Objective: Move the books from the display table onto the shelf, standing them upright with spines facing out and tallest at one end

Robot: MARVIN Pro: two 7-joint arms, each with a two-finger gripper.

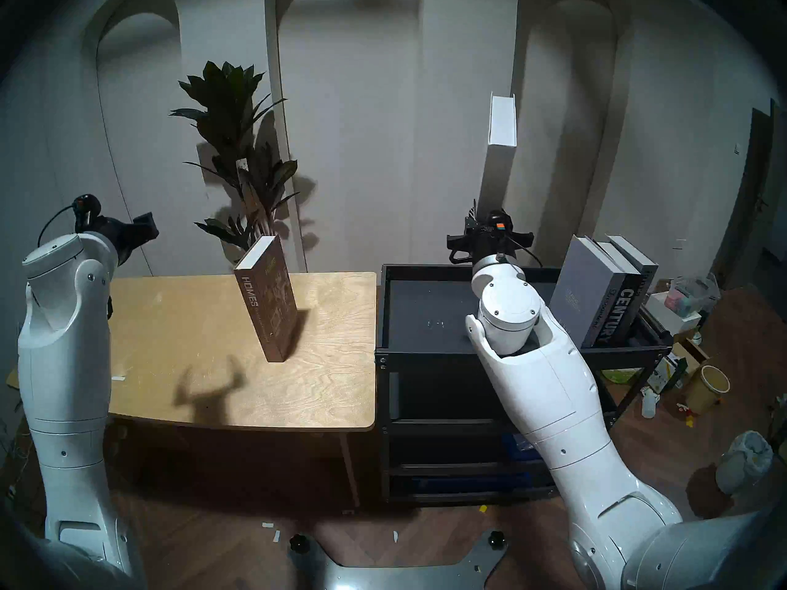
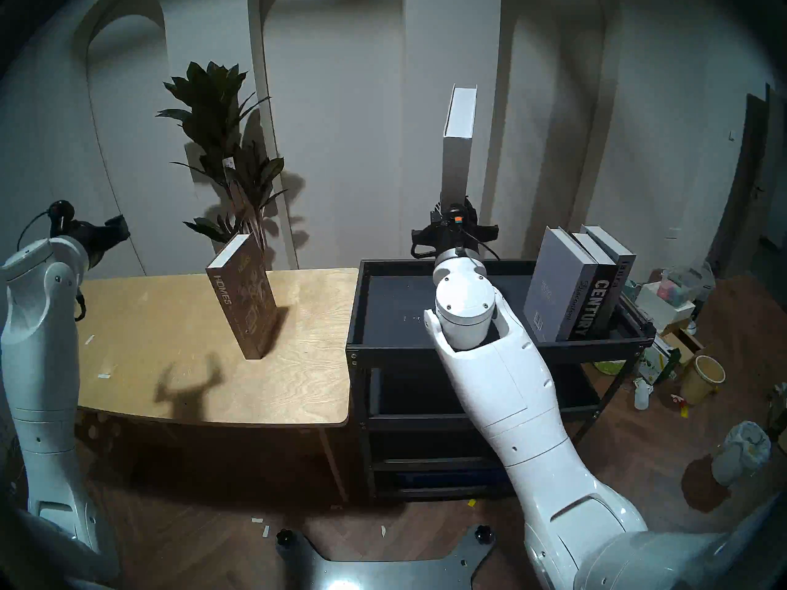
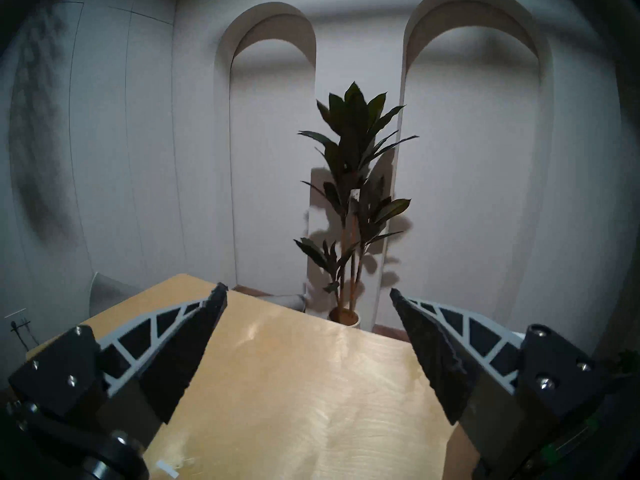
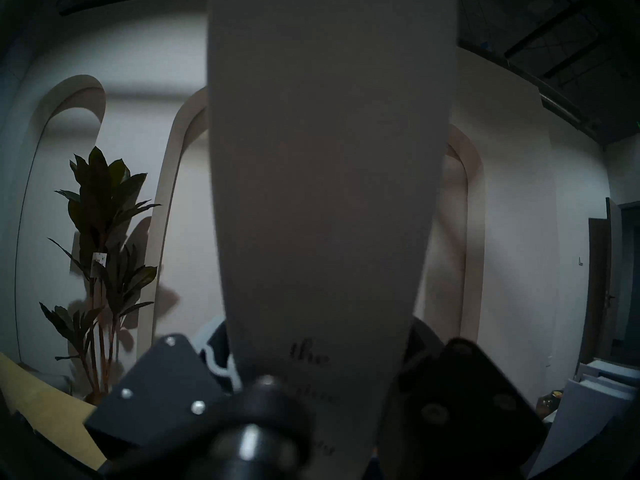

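On the floor at the right lie a bin [image 1: 710, 389], boxes and bottles, beside the black shelf [image 1: 430, 355]. On the plywood surface [image 1: 213, 363] the brown "HOMES" book [image 1: 266, 297] stands upright, alone, with nothing in front of it. On the shelf's top tray three books [image 1: 604, 295] stand at the right end, spines out, "CENTURY" among them. Above the tray's left part the right gripper [image 1: 489, 235] grips a white book [image 1: 498, 159] by its lower end, upright in the air; the right wrist view shows its spine filling the middle, lettered "the". The left gripper [image 3: 308, 295] gapes wide and empty over the surface's near left part. Behind stand a plant [image 1: 238, 159] and a pale wall with arched niches.
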